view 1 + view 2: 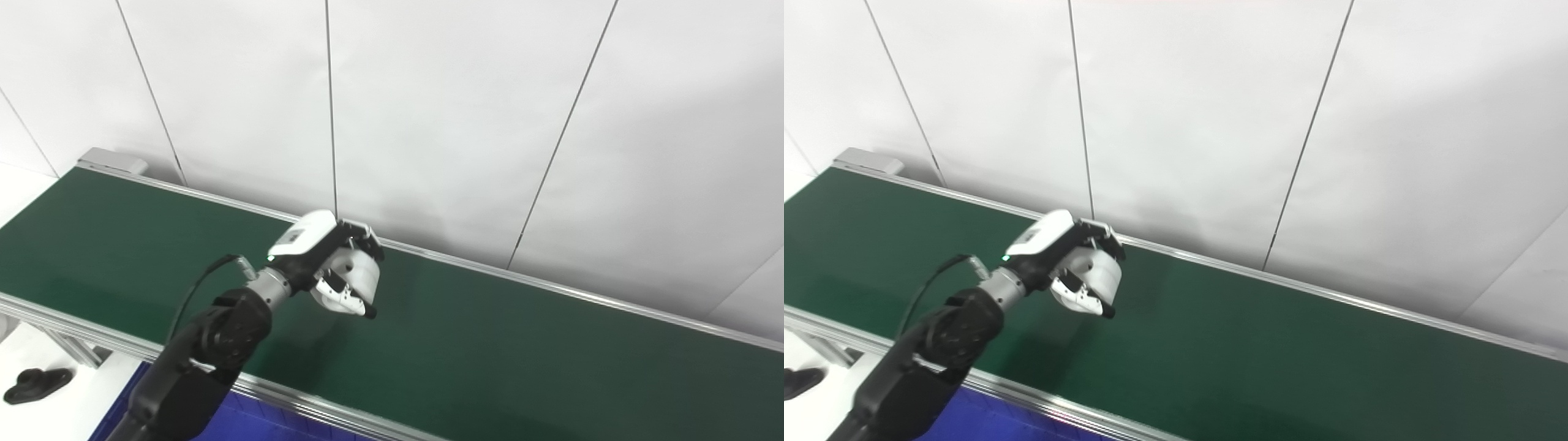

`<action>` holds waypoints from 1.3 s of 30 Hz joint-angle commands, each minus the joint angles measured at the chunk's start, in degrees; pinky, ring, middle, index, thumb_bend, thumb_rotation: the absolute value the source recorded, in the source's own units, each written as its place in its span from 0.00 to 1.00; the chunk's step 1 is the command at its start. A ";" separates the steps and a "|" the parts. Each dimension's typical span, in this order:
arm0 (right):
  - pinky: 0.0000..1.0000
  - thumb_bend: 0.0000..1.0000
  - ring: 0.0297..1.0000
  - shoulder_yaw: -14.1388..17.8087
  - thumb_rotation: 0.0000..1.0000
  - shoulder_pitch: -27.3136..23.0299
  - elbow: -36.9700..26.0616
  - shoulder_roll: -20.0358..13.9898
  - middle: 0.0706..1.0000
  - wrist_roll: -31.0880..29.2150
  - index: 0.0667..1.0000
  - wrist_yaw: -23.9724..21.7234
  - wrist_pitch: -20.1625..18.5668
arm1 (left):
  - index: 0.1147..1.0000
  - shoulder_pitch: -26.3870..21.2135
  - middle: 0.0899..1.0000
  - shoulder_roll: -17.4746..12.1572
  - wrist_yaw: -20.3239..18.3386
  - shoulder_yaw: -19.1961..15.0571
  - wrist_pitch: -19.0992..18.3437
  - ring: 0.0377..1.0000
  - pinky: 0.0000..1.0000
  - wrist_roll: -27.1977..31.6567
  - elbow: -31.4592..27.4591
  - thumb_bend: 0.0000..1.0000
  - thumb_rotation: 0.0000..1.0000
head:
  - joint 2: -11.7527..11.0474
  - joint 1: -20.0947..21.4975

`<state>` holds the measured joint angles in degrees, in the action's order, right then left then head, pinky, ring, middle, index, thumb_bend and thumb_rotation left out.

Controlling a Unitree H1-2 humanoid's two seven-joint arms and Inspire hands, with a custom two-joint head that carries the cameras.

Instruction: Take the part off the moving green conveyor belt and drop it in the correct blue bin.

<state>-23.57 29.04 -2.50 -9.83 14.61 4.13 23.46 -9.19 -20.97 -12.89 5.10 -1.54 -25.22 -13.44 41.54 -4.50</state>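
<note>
A white cylindrical part is sitting clamped in the left robot hand, held above the green conveyor belt near its far edge. Transfer is underway; next, carrying it back to the blue bin by the near edge.

Pale round part, seemingly hand-gripped.

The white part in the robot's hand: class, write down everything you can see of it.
The white part looks like a short, smooth, pale cylinder, perhaps plastic. The left hand holds it above the green conveyor belt, clear of the surface, tilted with a rounded face towards the camera. Dark fingers curl over its top and a white finger with a dark tip crosses beneath. Its far side is hidden.
</note>
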 commanded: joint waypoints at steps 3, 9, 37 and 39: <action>0.79 0.67 0.85 0.26 0.64 1.70 -4.77 1.07 0.86 -0.15 0.95 -1.77 0.00 | 0.49 4.04 0.44 -1.43 -0.09 -2.82 2.15 0.38 0.43 6.14 -7.01 0.49 0.00 | 2.79 2.05; 0.83 0.68 0.87 1.00 0.64 3.68 -8.67 1.92 0.86 -0.07 0.95 -3.13 -2.16 | 0.47 11.62 0.45 -0.98 0.30 -4.23 7.04 0.40 0.45 12.51 -10.61 0.50 0.00 | 7.66 5.63; 0.84 0.67 0.87 6.68 0.59 3.97 -19.10 0.90 0.85 -5.94 0.92 -9.88 -11.47 | 0.45 37.26 0.45 7.17 3.25 3.49 16.34 0.41 0.46 3.74 -10.28 0.50 0.00 | 16.75 4.72; 0.84 0.67 0.87 7.04 0.59 3.80 -19.23 0.73 0.85 -6.05 0.92 -10.29 -12.05 | 0.44 37.21 0.45 7.46 4.47 3.78 18.11 0.42 0.48 1.83 -7.53 0.50 0.00 | 16.65 4.92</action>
<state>-16.77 32.88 -19.55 -8.96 9.33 -5.79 11.71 27.61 -13.58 -10.37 8.52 13.51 -22.36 -20.73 58.18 0.44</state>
